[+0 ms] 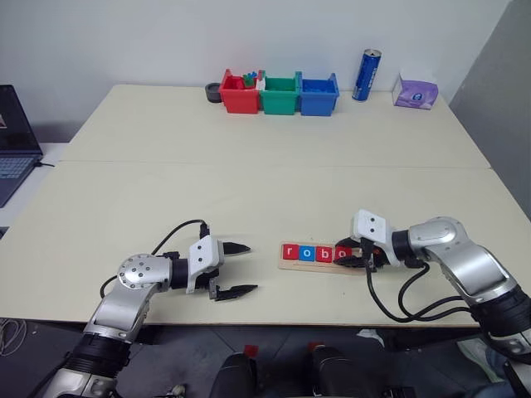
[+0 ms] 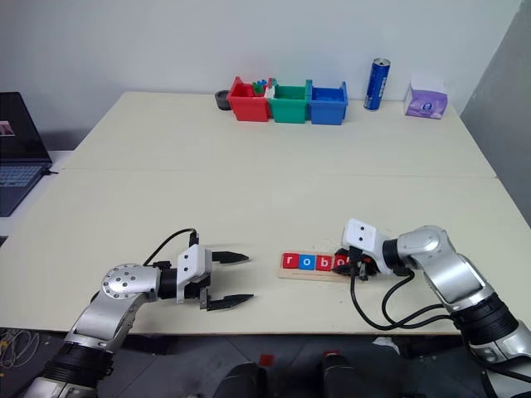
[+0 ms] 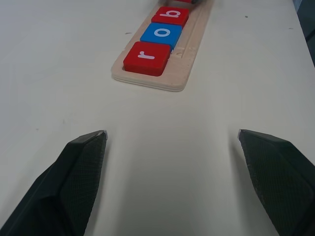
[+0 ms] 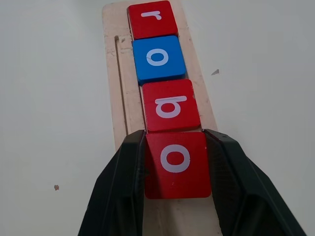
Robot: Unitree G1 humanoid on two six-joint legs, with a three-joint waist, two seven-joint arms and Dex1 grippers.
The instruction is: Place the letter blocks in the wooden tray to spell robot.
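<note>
Pale table (image 1: 249, 182) | wooden tray (image 1: 286, 265) is lying low centre | our right gripper (image 4: 177, 164) is clamping the red o block (image 4: 175, 160) behind r, o, b | left gripper (image 1: 235, 269) is hanging open | risk: the block, seemingly not seated, is tipping or nudging b on release.

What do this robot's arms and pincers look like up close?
Both arms are silver metal with rounded joints and black segments. A white housing sits at each wrist, and loose black cables loop alongside. The left pincer and right pincer each have two black, tapering fingers with a finely textured inner face.
</note>
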